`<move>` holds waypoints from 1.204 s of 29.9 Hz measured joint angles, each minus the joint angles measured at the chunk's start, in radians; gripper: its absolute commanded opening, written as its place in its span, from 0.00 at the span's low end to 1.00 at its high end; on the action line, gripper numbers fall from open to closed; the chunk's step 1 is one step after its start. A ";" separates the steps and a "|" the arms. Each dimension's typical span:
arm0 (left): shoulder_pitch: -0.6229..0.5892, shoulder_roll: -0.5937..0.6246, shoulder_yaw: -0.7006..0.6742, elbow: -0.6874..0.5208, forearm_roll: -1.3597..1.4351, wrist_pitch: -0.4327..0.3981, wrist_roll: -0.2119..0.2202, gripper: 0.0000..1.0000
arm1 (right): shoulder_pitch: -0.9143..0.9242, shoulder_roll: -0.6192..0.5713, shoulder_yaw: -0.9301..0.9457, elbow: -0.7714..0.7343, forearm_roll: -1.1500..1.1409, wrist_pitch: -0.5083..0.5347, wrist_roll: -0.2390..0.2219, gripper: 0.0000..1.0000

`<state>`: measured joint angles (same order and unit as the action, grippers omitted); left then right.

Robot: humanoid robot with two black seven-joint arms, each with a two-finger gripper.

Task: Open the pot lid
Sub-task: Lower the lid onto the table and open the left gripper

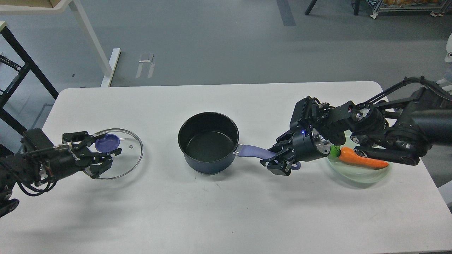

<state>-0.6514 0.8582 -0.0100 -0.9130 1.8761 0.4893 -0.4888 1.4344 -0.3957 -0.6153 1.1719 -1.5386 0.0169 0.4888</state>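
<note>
The dark blue pot (208,141) stands uncovered at the table's middle, its purple handle (251,151) pointing right. My right gripper (272,159) is shut on the end of that handle. The glass lid (128,158) with a purple knob (106,143) is at the left side of the table, low over or on the surface; I cannot tell which. My left gripper (105,150) is shut on the knob, its fingers on either side of it.
A clear glass bowl (360,174) holding a carrot (360,158) sits at the right, behind my right wrist. The white table (226,211) has bare room at the front and back. Table legs and a rack stand on the floor beyond.
</note>
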 measured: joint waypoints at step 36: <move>0.026 0.021 -0.013 -0.020 -0.103 -0.001 0.000 0.99 | 0.000 0.006 0.002 0.000 0.005 -0.001 0.000 0.32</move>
<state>-0.6250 0.8797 -0.0233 -0.9328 1.7734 0.4883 -0.4893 1.4344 -0.3895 -0.6134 1.1719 -1.5339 0.0163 0.4886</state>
